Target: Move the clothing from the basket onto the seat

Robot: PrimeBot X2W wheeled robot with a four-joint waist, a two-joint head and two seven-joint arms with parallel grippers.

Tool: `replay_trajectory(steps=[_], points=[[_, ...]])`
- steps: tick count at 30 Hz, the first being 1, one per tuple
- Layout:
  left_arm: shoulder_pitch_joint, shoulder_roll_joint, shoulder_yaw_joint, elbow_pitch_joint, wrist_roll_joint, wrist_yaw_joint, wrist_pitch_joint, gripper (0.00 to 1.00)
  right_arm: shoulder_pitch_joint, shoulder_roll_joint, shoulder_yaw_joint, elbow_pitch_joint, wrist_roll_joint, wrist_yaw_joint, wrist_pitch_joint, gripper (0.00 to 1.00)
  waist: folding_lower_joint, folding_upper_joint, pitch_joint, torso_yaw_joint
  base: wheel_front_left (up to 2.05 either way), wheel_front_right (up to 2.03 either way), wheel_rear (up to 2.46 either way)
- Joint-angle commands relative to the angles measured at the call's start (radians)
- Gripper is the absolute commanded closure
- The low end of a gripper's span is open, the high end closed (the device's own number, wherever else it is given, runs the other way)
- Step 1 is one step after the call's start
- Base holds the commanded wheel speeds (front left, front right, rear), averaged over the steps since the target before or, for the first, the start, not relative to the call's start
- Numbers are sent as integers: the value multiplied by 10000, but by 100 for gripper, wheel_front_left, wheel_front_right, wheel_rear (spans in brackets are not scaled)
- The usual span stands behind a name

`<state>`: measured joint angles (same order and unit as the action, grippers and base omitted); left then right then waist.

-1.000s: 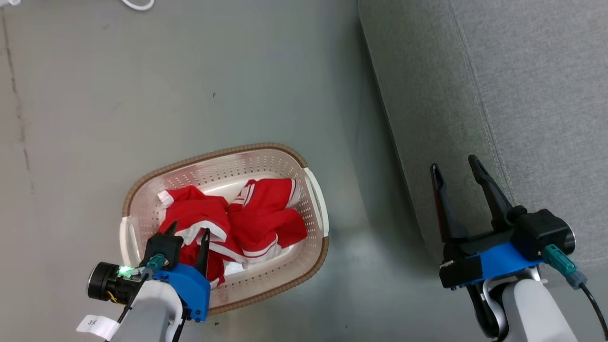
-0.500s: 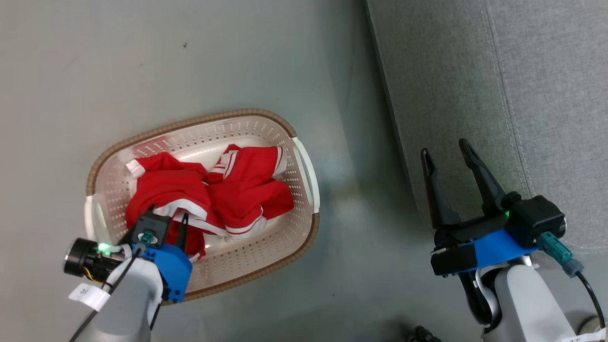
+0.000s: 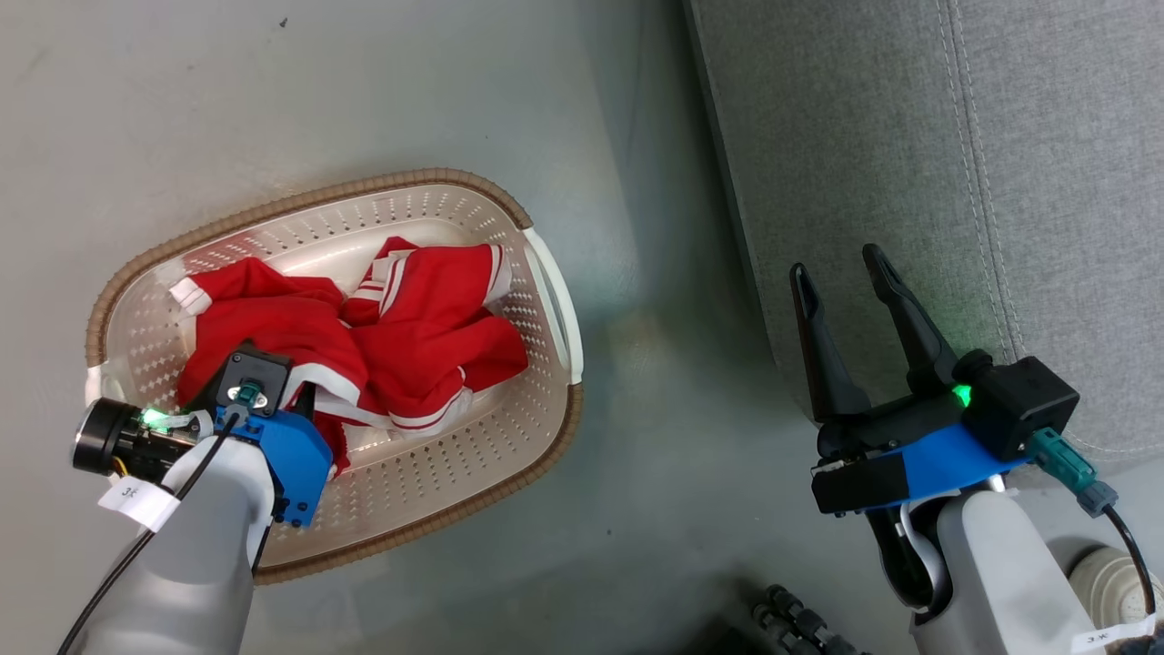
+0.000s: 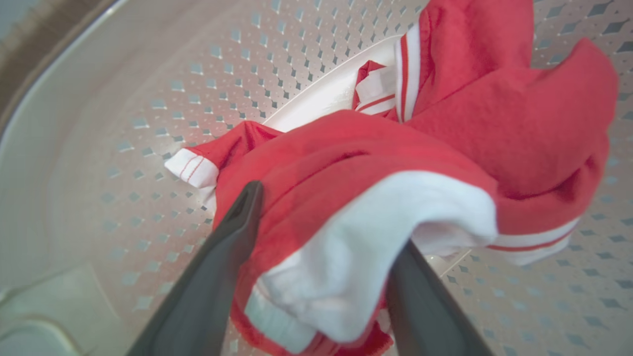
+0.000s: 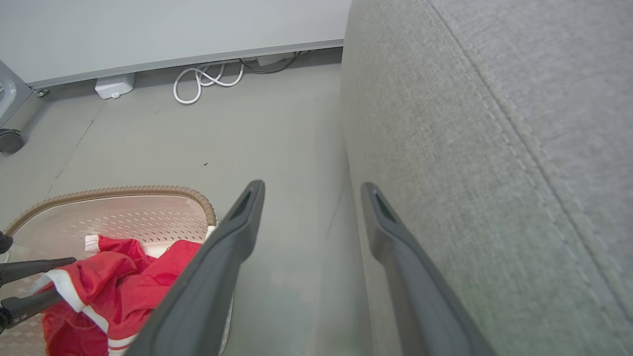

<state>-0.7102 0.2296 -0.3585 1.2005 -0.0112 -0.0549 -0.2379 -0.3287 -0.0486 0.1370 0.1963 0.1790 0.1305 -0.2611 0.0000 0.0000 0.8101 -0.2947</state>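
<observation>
The cream basket (image 3: 300,196) with a brown rim stands on the grey floor, holding crumpled red clothing (image 3: 409,318) with white trim. My left gripper (image 3: 293,400) points down into the basket and is open. In the left wrist view its two dark fingers (image 4: 222,247) straddle a raised fold of the clothing (image 4: 346,163), and the right fingertip is hidden under white cloth. My right gripper (image 3: 837,264) is open with nothing between its fingers, hanging at the front edge of the grey seat (image 3: 909,136). The right wrist view shows the seat (image 5: 470,123) beside that gripper (image 5: 311,187).
Bare grey floor (image 3: 637,364) lies between the basket and the seat. A white cable (image 5: 207,81) and a small white box (image 5: 114,85) lie by the far wall, and a caster wheel (image 5: 10,141) stands at the left. Parts of the robot's base (image 3: 1109,582) show at the lower right.
The head camera has shifted, so the basket sits higher and further left in the picture. My left gripper has sunk deeper into the clothing. The right gripper stays open.
</observation>
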Motion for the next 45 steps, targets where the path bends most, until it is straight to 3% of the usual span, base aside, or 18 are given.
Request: replay_trajectory(steps=[1,13,20,31,45], points=[[-218,68,1,55,-46,-38,3,100,-174,-32,20,-58,111,5,-56,0,0,0,41,-55,0,0,0],[-350,-116,-123,162,-274,-103,-185,100,-196,-32,-5,4,100,5,-58,0,0,0,-102,74,0,0,0],[-124,-256,-15,199,-657,-359,-270,100,-261,-34,-90,166,-137,5,-58,0,0,0,-744,446,0,0,0],[1044,-671,-398,-841,-1250,-760,-284,100,249,-35,-380,823,-639,5,-52,0,0,0,-3047,1339,0,0,0],[2059,-1102,-2959,-2737,-3208,-743,-286,100,1598,-35,-641,1095,-893,5,555,0,0,0,-6095,2179,0,0,0]])
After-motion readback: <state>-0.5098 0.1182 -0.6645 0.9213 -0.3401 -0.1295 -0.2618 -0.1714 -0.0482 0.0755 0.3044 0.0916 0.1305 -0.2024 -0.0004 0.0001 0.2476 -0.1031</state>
